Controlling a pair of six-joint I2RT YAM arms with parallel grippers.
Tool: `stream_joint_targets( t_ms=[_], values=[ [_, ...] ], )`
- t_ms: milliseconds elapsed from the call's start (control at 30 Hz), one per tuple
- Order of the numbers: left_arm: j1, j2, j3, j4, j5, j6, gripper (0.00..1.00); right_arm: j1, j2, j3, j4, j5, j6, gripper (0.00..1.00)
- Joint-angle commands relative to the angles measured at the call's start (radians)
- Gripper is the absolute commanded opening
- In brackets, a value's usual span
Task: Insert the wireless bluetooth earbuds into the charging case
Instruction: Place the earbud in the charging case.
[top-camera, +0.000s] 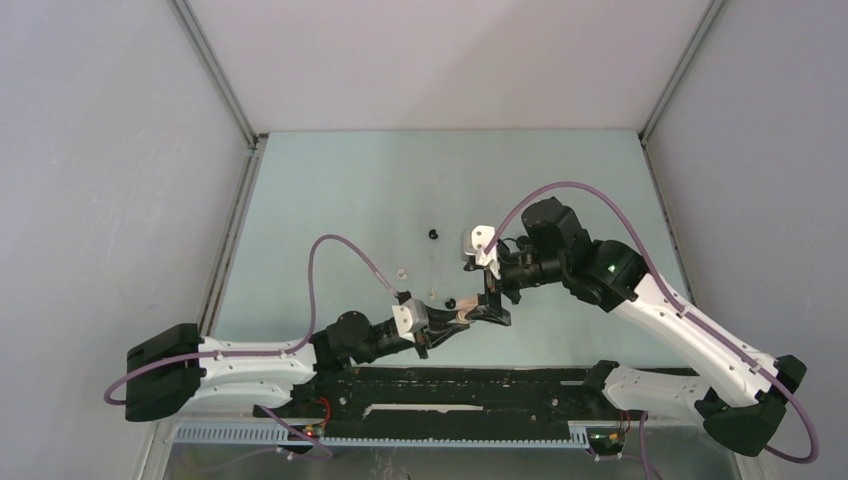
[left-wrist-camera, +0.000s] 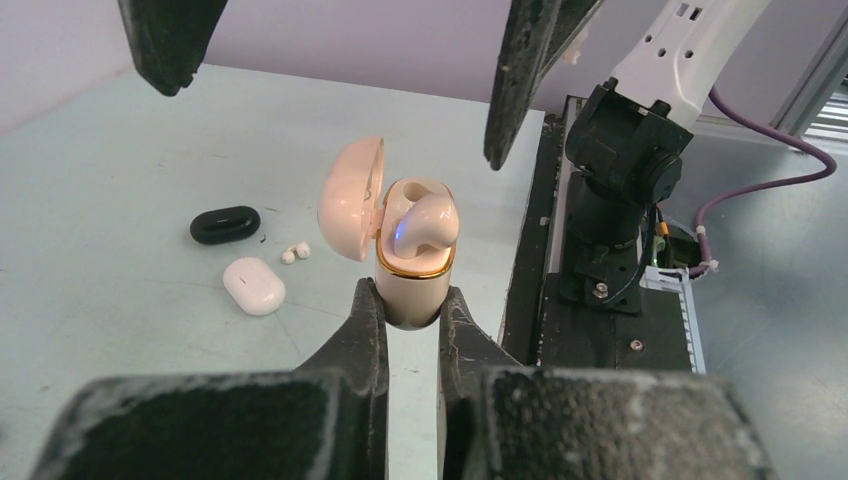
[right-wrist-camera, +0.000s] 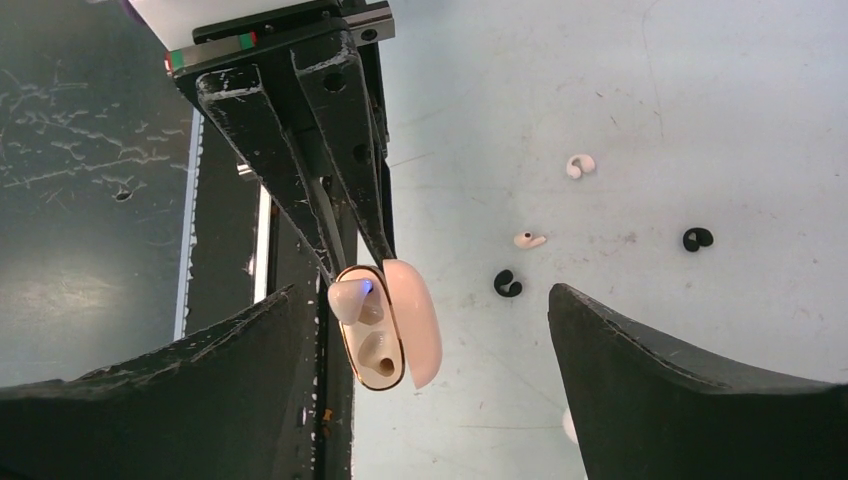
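I'm clamping pink charging case (left-wrist-camera: 415, 285), lid open, in left gripper (left-wrist-camera: 408, 296). I'm hovering right gripper (right-wrist-camera: 422, 290) over it, fingers spread, grasping nothing. Pink earbud (left-wrist-camera: 425, 222) sitting in case, blue light glowing; black earbud (right-wrist-camera: 507, 284), cream earbud (right-wrist-camera: 580, 166) lying loose on table (right-wrist-camera: 600, 80).

Earbud (left-wrist-camera: 428, 222) seated in case (left-wrist-camera: 410, 290); loose earbuds (right-wrist-camera: 507, 284) on table (right-wrist-camera: 620, 80) beside it

Lit softly and evenly from overhead, leaving only faint, diffuse shadows on the pale worktop (top-camera: 330, 200). Seen sharply but small from above; blurred and grainy at the lower edge of both wrist views, along the dark fingers of the left hand (left-wrist-camera: 410, 295) and the right hand (right-wrist-camera: 420, 300). Marked by a small blue glow and a mild sheen on the cream case (left-wrist-camera: 415, 275).
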Motion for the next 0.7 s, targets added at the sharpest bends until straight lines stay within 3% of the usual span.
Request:
stream_joint_targets(
  t_ms=[0,667],
  values=[
    [-0.008,-0.024,0.039,0.029,0.019,0.047,0.0,0.01,0.012,0.01,0.008,0.016,-0.024,0.93],
    [-0.011,-0.034,0.034,0.036,0.032,0.051,0.0,0.002,0.016,-0.038,0.031,0.117,-0.04,0.94]
  ],
)
